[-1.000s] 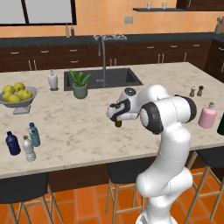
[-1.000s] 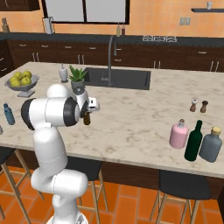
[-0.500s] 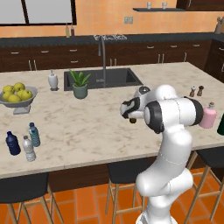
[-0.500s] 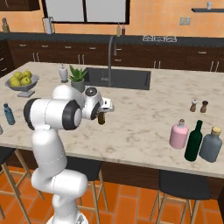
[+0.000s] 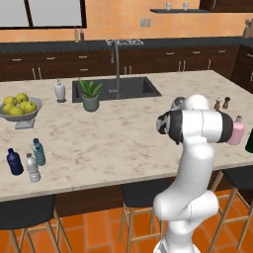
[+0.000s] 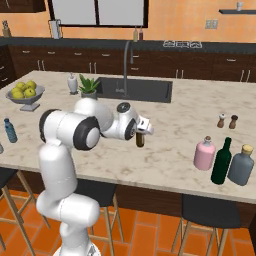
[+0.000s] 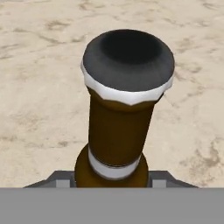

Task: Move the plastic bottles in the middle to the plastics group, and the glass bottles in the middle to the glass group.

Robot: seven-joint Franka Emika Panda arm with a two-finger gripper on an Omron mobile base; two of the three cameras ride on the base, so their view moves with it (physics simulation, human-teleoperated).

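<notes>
The fingers (image 6: 140, 133) are clamped on the brown bottle (image 6: 140, 139), carrying it above the marble worktop (image 6: 170, 150), between the sink (image 6: 135, 90) and the pink bottle (image 6: 204, 153). That pink bottle stands beside the green bottle (image 6: 221, 161) near the right edge. The teal bottle (image 5: 38, 151) stands with the navy bottle (image 5: 15, 161) and clear bottle (image 5: 32, 168)

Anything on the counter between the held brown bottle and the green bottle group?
Nothing visible on the direct stretch of counter. The brown bottle hangs in the gripper; the pink bottle stands just before the green bottle, so set down short or beside it.
</notes>
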